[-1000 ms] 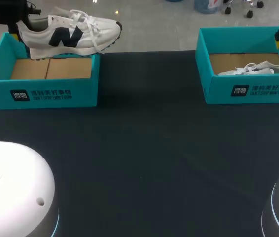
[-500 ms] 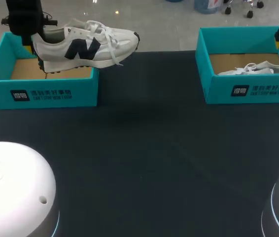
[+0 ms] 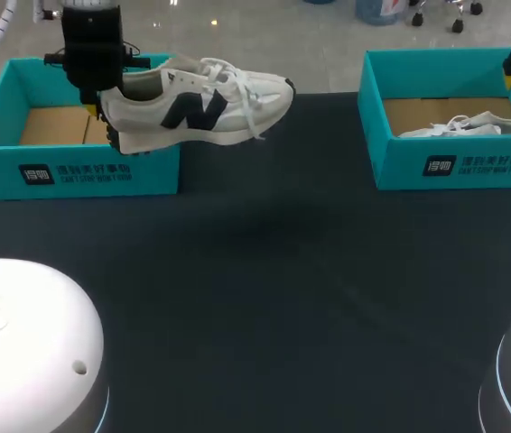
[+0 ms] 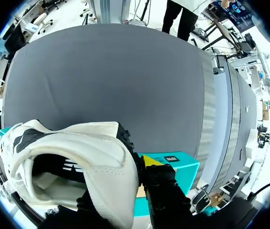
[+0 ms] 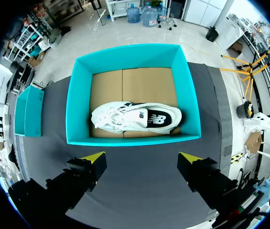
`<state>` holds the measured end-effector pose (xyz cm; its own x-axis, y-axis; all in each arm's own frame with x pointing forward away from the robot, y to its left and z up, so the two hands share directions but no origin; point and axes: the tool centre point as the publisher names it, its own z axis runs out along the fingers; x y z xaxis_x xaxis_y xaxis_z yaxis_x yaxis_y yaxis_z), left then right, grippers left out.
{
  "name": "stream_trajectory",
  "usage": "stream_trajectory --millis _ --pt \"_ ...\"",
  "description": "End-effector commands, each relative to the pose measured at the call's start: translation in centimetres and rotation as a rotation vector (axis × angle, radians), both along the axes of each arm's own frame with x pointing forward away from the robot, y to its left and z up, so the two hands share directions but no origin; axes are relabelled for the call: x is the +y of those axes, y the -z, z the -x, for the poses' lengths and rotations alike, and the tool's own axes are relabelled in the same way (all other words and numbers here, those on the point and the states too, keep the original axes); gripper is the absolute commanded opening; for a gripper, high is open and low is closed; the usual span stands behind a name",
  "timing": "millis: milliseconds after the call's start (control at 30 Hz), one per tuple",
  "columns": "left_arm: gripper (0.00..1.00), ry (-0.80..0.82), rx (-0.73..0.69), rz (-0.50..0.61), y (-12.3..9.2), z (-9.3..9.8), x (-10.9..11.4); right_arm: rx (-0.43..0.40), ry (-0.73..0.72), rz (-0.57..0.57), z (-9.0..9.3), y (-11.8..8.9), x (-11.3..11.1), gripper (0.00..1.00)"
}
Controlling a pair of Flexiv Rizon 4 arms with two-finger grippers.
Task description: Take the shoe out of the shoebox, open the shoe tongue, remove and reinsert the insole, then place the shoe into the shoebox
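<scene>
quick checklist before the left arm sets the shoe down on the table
1. Grip: left gripper is shut on the shoe at the heel. Ok.
2. Height: the shoe hangs above the rim of the left shoebox. Ok.
3. Clear of the box: the heel end looks to be over the box's corner. Not ok.
4. Pose: sole down, toe toward the table's middle. Ok.
5. Landing spot: the table ahead of the shoe is bare. Ok.
6. Other arm: right gripper is open above the right shoebox, away from the path. Ok.
</scene>
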<state>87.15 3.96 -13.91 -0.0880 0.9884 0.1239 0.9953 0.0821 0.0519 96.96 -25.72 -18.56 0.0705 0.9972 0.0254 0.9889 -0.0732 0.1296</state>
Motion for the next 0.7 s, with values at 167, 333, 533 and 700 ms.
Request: stream_trajectory --millis 167,333,533,700 --pt "0.0 0.041 0.038 0.01 1.7 2.3 -4.6 0.0 0.001 0.0 0.0 0.0 0.0 1.0" --pt "0.0 0.042 0.032 0.005 2.1 3.1 -5.5 0.0 0.001 0.0 0.0 0.0 0.0 1.0" --pt "0.0 0.05 0.016 -0.013 1.7 4.4 -6.0 0.0 0.001 0.0 0.0 0.0 0.0 1.0" --pt "0.0 0.05 0.016 -0.013 1.7 4.4 -6.0 0.0 0.001 0.0 0.0 0.0 0.0 1.0"
